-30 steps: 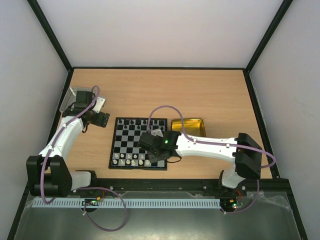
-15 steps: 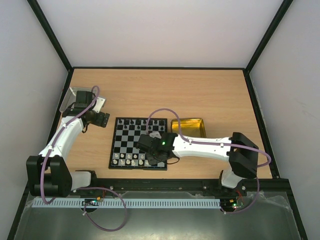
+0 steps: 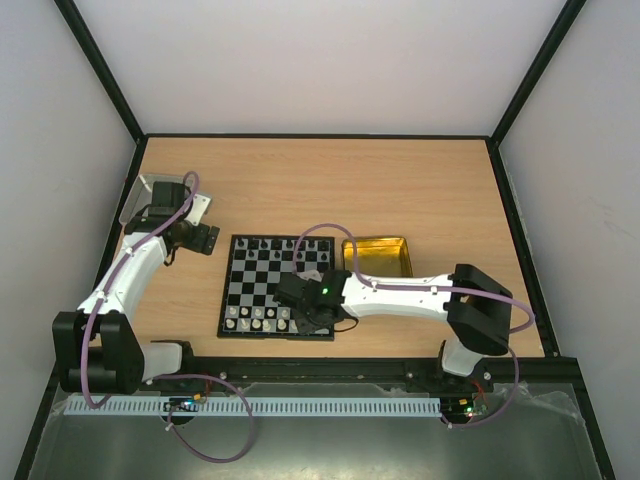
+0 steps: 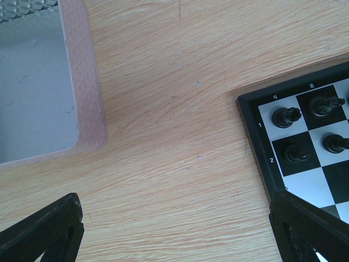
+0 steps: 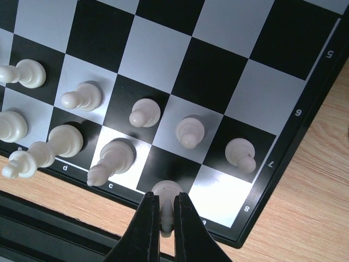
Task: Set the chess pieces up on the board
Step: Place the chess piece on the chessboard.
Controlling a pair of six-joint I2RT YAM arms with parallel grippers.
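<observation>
The board lies on the wooden table. Black pieces stand along its far edge, white pieces along its near edge. My right gripper is shut on a white piece over the near row's black square, between a taller white piece and an empty corner square; in the top view it hangs over the board's near right corner. My left gripper hovers over bare table left of the board's far left corner; its jaws stand wide apart and empty.
A gold tin tray lies right of the board. A silver-grey open tray lies at the far left, also in the top view. A black rail runs along the table's near edge.
My right gripper has come down a little over the board's near right corner with the white piece. The left arm has not moved.
</observation>
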